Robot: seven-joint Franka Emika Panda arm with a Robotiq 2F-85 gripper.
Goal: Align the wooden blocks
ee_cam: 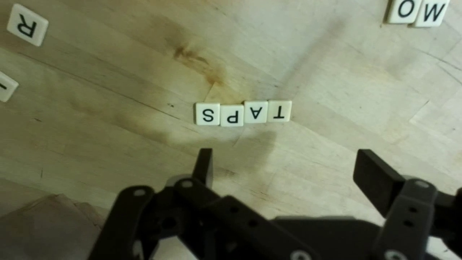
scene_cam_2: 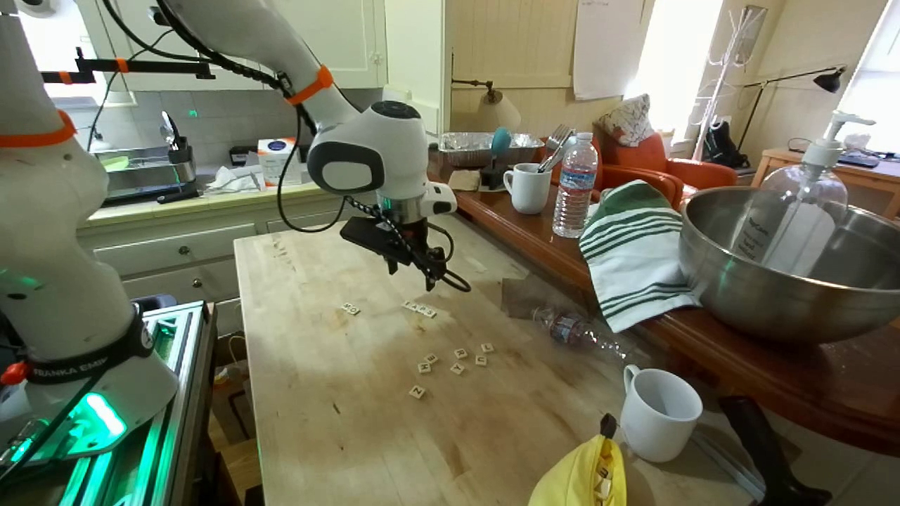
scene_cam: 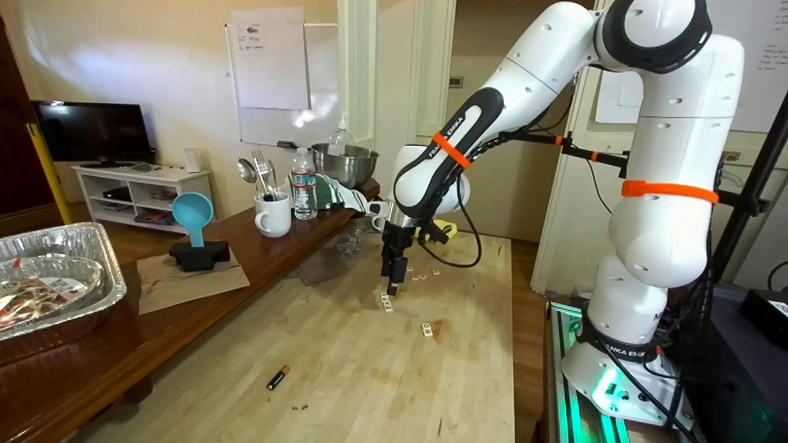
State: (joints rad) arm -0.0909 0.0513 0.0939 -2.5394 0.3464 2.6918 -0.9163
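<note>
The wooden blocks are small pale letter tiles. In the wrist view, the T (ee_cam: 279, 111), A (ee_cam: 256, 112), P (ee_cam: 231, 115) and S (ee_cam: 208, 114) stand side by side in a slightly uneven row. The O (ee_cam: 404, 9) and W (ee_cam: 432, 13) touch as a pair at the top right. An R (ee_cam: 27, 25) and a partly cut-off tile (ee_cam: 5, 86) lie loose at the left. Several loose blocks (scene_cam_2: 460, 353) show in an exterior view, with the row (scene_cam_2: 419, 308) and pair (scene_cam_2: 350, 309). My gripper (ee_cam: 285, 155) is open and empty, above the table beside the row.
A battery (scene_cam: 278, 377) lies on the table. A raised brown ledge (scene_cam: 246, 246) runs along one side. A plastic bottle (scene_cam_2: 573, 330) lies near it, with a white mug (scene_cam_2: 661, 414), a yellow pouch (scene_cam_2: 580, 474) and a black handle (scene_cam_2: 766, 450).
</note>
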